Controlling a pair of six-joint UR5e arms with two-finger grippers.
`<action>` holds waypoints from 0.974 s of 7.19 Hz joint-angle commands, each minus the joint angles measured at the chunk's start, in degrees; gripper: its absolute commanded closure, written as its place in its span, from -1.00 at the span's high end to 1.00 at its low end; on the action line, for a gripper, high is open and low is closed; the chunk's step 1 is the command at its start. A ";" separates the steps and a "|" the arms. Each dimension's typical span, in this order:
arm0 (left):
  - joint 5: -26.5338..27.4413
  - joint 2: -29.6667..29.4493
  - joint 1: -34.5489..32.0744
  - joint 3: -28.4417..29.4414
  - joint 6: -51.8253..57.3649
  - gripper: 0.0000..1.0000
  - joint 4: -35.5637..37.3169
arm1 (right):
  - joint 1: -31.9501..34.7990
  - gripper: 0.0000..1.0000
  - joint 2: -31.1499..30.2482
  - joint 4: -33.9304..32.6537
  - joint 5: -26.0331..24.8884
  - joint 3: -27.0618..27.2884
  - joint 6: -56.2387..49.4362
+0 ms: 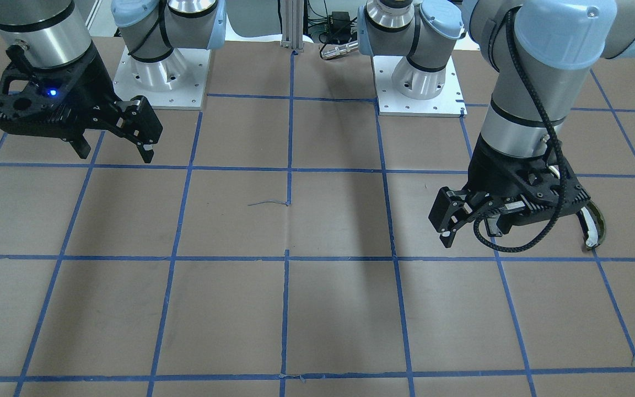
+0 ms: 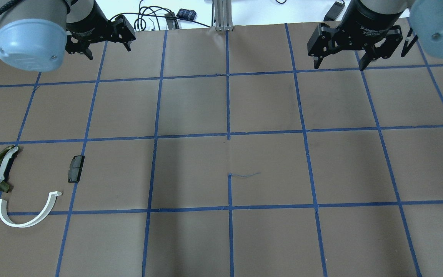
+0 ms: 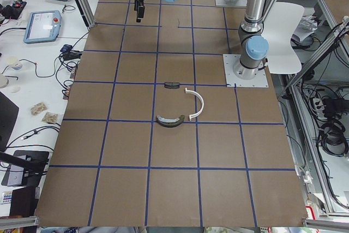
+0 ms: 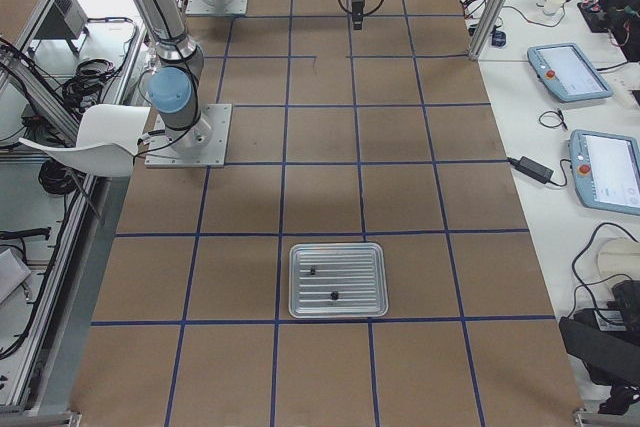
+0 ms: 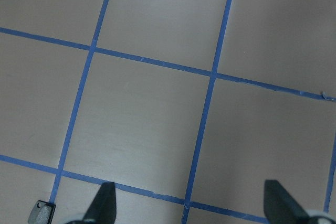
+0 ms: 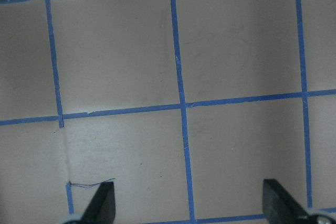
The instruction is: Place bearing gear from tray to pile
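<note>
Both arms idle high over the table (image 2: 267,107), nothing picked yet; I judge this is the very start of the task. The left gripper (image 5: 191,205) has its jaws spread wide with only bare table between them; the right gripper (image 6: 190,205) is the same, wide apart and empty.

The tray (image 4: 338,247) shows only in the right side view, at the robot's right end of the table, well apart from both grippers. Two tiny dark bits lie in it, one (image 4: 313,270) nearer the robot, the other (image 4: 334,295) further along; the bearing gear is presumably one of them, too small for me to tell which.

The pile (image 3: 200,105) sits at the robot's left end: white half-ring (image 2: 39,218), black block (image 2: 76,168), olive curved piece (image 2: 0,169), loosely spread and not touching each other.

Risks as I see them:
- wrong bit grabbed, since the two look alike from here
- the part is very small against wide jaws; an off-centre close could flick it across the tray or pinch the tray floor instead
- tray and pile are at opposite ends; a long carry or a hand-over between arms gives the part chances to slip
- a sloppy drop could knock the loose pile parts or let the gear roll away
</note>
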 commanded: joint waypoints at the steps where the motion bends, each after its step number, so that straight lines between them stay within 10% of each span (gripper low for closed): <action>1: 0.07 -0.33 0.00 -0.13 0.40 1.00 -0.10 | 0.00 1.00 0.07 0.01 -0.41 0.23 -1.80; 7: -0.28 -0.24 -0.09 -1.18 0.49 1.00 -2.83 | -1.49 1.00 0.42 -0.78 -0.50 -0.38 -2.43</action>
